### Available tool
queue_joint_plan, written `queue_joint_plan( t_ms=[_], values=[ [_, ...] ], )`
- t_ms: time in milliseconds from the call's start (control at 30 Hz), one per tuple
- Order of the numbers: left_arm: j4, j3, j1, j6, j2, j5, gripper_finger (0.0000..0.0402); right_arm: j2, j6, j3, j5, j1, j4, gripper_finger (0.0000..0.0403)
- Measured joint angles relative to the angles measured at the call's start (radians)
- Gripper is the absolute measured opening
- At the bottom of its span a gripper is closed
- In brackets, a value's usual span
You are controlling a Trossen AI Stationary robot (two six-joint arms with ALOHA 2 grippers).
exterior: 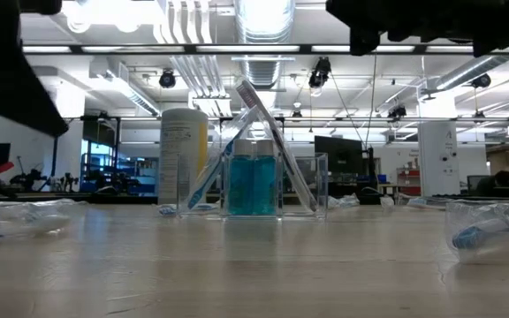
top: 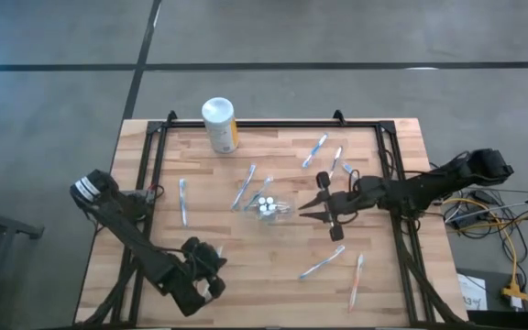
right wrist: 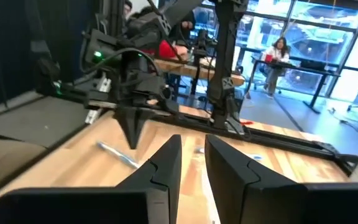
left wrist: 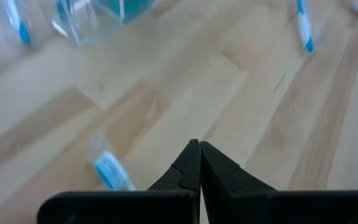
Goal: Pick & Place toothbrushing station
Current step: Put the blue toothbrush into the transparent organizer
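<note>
A clear plastic cup [top: 269,207] stands at the table's middle. It holds teal tubes [exterior: 252,184] with white caps and two toothbrushes [exterior: 272,141] that lean against its rim. Several wrapped toothbrushes lie flat on the wood, among them ones at the left [top: 183,200], the far right [top: 315,149] and the near right [top: 323,266]. My right gripper [top: 311,200] hovers just right of the cup, pointing level toward it. It is open, with nothing between its fingers [right wrist: 166,158]. My left gripper [top: 211,278] is shut and empty over the near left part of the table [left wrist: 199,149].
A white canister with a yellow label [top: 219,126] stands at the far edge, left of centre. A black frame [top: 154,137] runs along the table's edges. Bare wood lies between the cup and the near edge. People sit in the room beyond the table [right wrist: 278,53].
</note>
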Motion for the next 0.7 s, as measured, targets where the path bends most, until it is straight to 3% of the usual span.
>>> queue_joint_plan(
  t_ms=[100,200,367,700],
  values=[
    [0.004,0.0,0.0,-0.054,0.026,0.014,0.0003,0.025,-0.028,0.019,-0.004,-0.001,-0.007,0.0061],
    [0.004,0.0,0.002,-0.1,0.055,0.024,0.0011,0.041,-0.045,0.038,-0.074,-0.007,-0.006,0.0054],
    [-0.006,-0.001,0.031,-0.208,0.085,0.098,0.0053,0.049,-0.043,0.055,-0.135,-0.011,-0.016,0.0044],
    [-0.053,0.008,0.081,-0.185,0.112,0.227,0.0133,0.048,-0.028,0.046,-0.131,-0.01,-0.017,0.0043]
  ],
)
